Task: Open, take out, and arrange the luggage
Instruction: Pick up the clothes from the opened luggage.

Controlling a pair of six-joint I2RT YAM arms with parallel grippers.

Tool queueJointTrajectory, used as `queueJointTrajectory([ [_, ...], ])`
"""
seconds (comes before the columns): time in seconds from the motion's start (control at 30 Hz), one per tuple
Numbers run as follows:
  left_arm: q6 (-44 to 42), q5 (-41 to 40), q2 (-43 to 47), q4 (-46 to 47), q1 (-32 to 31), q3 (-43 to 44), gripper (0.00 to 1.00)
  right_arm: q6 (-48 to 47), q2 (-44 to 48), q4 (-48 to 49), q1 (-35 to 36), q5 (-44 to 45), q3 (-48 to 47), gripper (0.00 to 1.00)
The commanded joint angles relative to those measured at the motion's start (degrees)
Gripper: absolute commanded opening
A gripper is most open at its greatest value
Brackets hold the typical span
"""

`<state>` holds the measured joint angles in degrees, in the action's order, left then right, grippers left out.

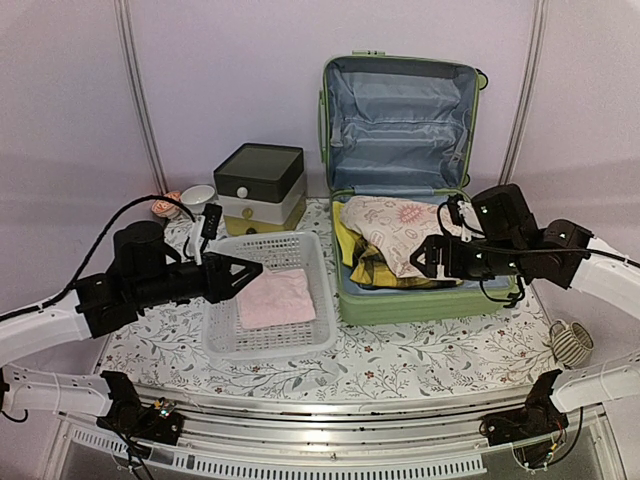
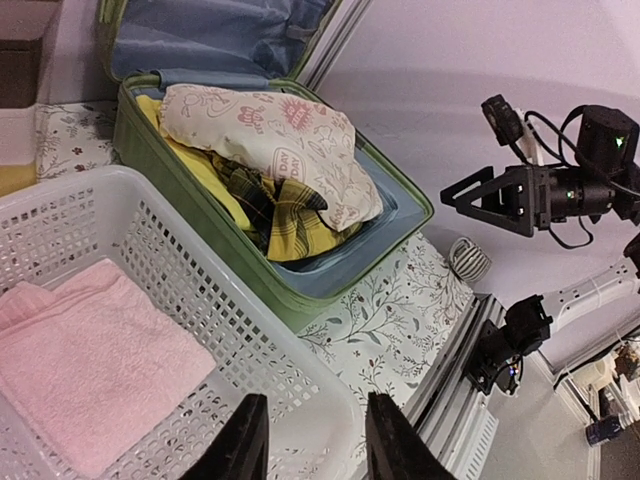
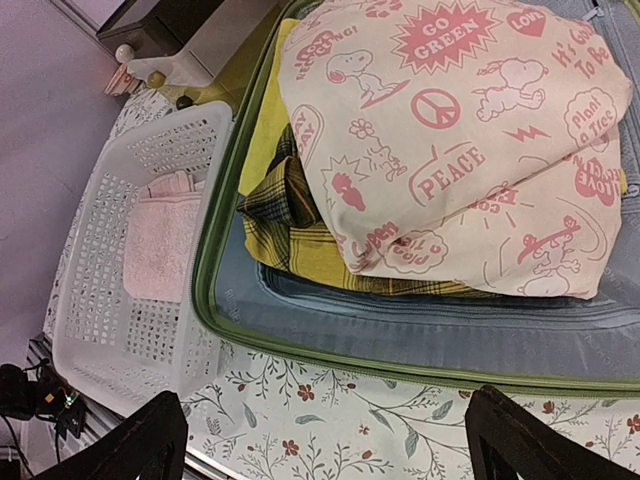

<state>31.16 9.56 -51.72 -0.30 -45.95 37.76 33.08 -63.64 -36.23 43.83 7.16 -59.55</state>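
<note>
Nearby, basket [image 1: 300,345] beside luggage [image 1: 420,305], towel [image 1: 275,298] inside

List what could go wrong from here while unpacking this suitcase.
1. The cream Snoopy-print garment lies on a yellow plaid shirt; the open right hand might drag both out together.
2. The upright suitcase lid could tip shut if bumped.
3. The left hand hangs over the white basket rim and might snag it.

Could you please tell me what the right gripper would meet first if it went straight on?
Probably the cream printed cloth on top in the open luggage. The right gripper, open, points down toward it; depth is unclear, so the plaid shirt beneath might come first.
</note>
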Motion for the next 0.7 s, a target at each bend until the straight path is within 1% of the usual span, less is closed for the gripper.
queueJointTrajectory([
  [0.0, -0.17, 0.37, -0.75, 1.38, 0.44, -0.48, 0.36, -5.9, -1.58, -1.03, -0.19, -0.46, -2.25, 0.99],
  [0.1, -0.43, 0.11, -1.37, 2.64, 0.44, -0.26, 0.36, -9.13, -7.04, -4.35, -0.23, -0.09, -6.93, 1.0],
  [0.17, -0.8, -0.19, -1.89, 3.43, 0.56, 0.05, 0.36, -10.87, -10.95, -6.83, -0.17, 1.55, -9.18, 0.98],
  [0.2, -1.06, -0.36, -2.14, 3.68, 0.54, 0.37, 0.36, -11.88, -13.07, -8.32, -0.18, 3.06, -11.76, 0.97],
  [0.27, -1.59, -0.78, -2.71, 3.85, 0.52, 1.0, 0.36, -12.83, -16.55, -9.52, -0.17, 5.91, -14.4, 0.98],
  [0.33, -1.73, -1.45, -3.03, 4.25, 0.52, 1.11, 0.36, -15.21, -19.21, -8.63, -0.22, 7.17, -15.99, 0.97],
  [0.37, -1.73, -1.62, -3.24, 4.76, 0.54, 0.96, 0.36, -16.58, -20.36, -8.13, -0.2, 8.1, -16.54, 0.95],
  [0.57, -2.31, -2.56, -4.44, 4.96, 0.55, 0.82, 0.36, -22.45, -27.4, -7.19, -0.2, 12.15, -22.18, 0.75],
  [0.67, -2.59, -3.12, -5.19, 5.31, 0.53, 0.91, 0.36, -24.32, -30.73, -7.93, -0.22, 14.68, -24.5, 0.74],
])
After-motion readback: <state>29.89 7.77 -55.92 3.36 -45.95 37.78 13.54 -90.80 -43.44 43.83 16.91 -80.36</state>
